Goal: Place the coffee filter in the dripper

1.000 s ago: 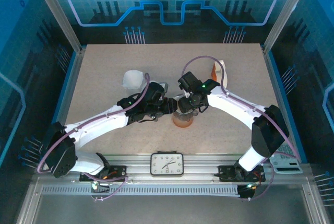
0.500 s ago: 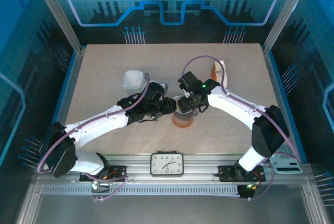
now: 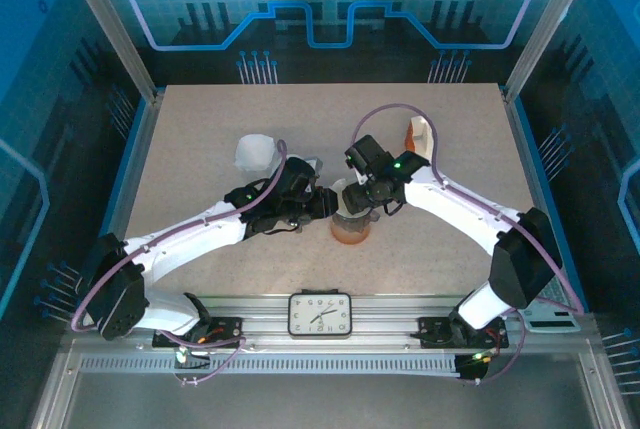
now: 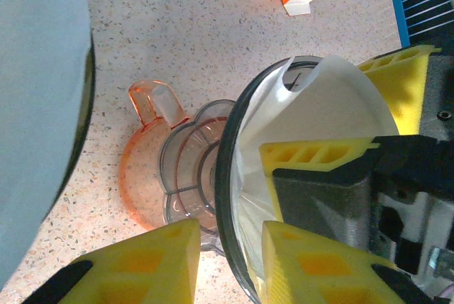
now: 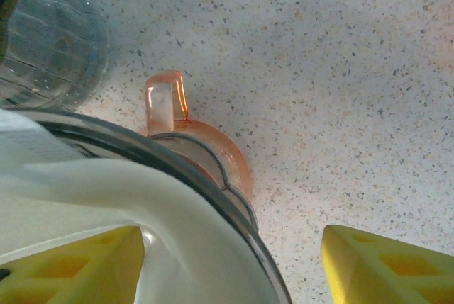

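Observation:
The dripper is a clear cone with a dark rim, standing on an orange handled base at mid-table. The white coffee filter lies inside the cone, against its wall. My left gripper is part open around the dripper's rim, one yellow finger outside the wall and one inside on the filter. My right gripper is open above the dripper. Its left finger is inside the filter. The other finger hangs outside the rim over bare table.
A clear ribbed glass vessel stands just behind the dripper. At the back left of the table lies a white crumpled object, and an orange-and-white object at the back right. A clock sits on the front rail.
My right arm has risen slightly, with its gripper still over the dripper. The left arm and the dripper have not moved.

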You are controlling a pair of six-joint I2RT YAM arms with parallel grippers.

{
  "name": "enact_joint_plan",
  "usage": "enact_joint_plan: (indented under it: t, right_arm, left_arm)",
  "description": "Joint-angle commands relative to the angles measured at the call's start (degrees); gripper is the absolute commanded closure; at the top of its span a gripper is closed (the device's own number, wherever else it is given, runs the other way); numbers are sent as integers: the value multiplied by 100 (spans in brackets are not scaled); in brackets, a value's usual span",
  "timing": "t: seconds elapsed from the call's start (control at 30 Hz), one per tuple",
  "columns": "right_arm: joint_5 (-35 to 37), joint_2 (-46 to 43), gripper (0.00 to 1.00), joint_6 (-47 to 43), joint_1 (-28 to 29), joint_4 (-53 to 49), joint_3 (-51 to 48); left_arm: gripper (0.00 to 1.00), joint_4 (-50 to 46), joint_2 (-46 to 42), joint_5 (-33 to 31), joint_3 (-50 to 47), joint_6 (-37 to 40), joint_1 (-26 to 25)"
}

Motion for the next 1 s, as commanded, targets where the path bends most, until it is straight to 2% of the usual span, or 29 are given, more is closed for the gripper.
enact_joint_plan:
  t: [0.0,0.4,0.77,0.97]
  right_arm:
    - [93,181,32,88,-62,1,-128]
    - [181,246,32,86,-62,-47,39]
    - [254,422,31,152,-35,25,-233]
    - [251,241,31,152,-22,10,-142]
  left_arm:
    - [70,-26,19,122,-27,5,17]
    - [70,19,14,126,-59,-10,17]
    - [70,37,-8,142,-110,-18,16]
    - [70,43,14,153,-111,-22,17]
